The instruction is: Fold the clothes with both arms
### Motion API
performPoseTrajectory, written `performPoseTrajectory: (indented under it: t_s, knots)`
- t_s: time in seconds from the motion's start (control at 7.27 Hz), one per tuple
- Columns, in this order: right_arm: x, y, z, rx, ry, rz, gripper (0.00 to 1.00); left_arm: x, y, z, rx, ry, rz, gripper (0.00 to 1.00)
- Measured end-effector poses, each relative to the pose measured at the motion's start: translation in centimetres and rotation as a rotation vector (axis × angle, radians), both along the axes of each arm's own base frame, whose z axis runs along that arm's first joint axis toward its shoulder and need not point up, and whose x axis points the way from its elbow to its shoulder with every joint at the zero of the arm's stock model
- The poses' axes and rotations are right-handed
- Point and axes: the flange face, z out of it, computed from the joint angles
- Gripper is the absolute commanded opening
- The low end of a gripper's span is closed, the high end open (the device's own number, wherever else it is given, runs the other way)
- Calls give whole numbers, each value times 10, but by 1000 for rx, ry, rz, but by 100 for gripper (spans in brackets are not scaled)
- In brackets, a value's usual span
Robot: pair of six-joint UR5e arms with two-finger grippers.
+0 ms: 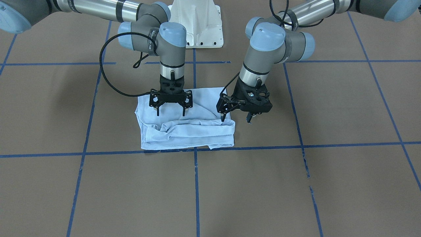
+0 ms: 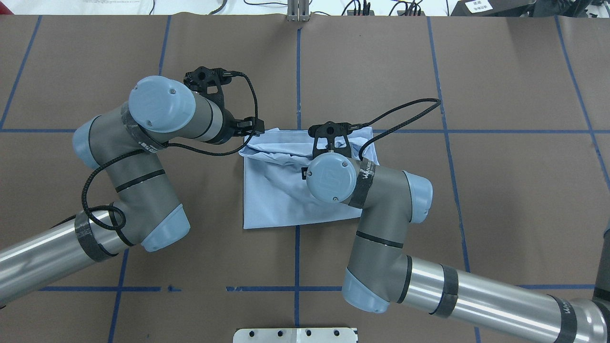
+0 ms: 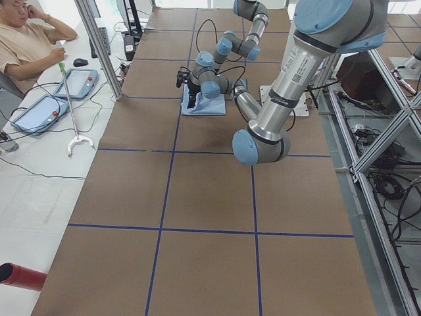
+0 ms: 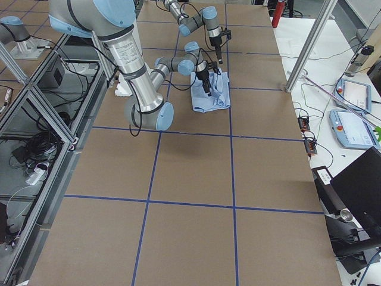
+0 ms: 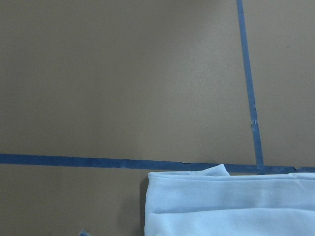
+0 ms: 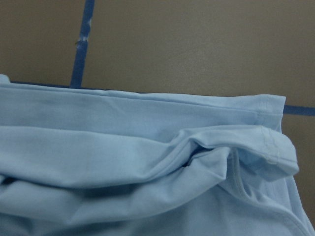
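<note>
Broadly, bare brown table [image 1: 329,108] was to be seen on every side of the light blue T-shirt [image 1: 187,131], which was laid folded into a rough rectangle near the middle, in front of the white pedestal base [image 1: 197,23]. Its edge farthest from the robot was bunched into loose rolls and was set just beside a blue tape line [image 1: 263,145] (a crossing of the grid was met at that edge). The right gripper [image 1: 171,113] was held above the shirt's flat part, its fingers spread wide and nothing clasped. The left gripper [image 1: 236,119] was tilted at the shirt's side edge, likewise spread and empty. One of its fingers was poised at the cloth's rim and the other over bare table; contact could not be judged.
</note>
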Motion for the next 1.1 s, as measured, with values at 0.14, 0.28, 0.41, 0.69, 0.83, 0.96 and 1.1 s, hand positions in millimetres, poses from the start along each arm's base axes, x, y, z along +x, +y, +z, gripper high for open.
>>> performPoseTrajectory:
  t_s: [0.14, 0.28, 0.41, 0.69, 0.83, 0.96, 1.1]
  knots:
    - [4, -15, 7, 5, 25, 4, 100, 0, 0, 0, 0, 1, 0, 100]
    - [12, -34, 16, 8, 54, 12, 100, 0, 0, 0, 0, 1, -1, 100]
    - [23, -61, 28, 6, 91, 28, 100, 0, 0, -1, -1, 2, -1, 100]
    - [44, -134, 61, -3, 132, 86, 100, -1, 0, -1, -2, 2, -2, 100]
    - [60, -175, 68, -22, 114, 116, 100, 0, 1, -1, -3, 3, -1, 100]
    - [80, -206, 59, -54, 67, 118, 100, 5, 2, 2, -18, 3, -3, 100]
    - [98, -222, 43, -77, 11, 104, 100, 16, 6, 7, -52, 1, -10, 100]
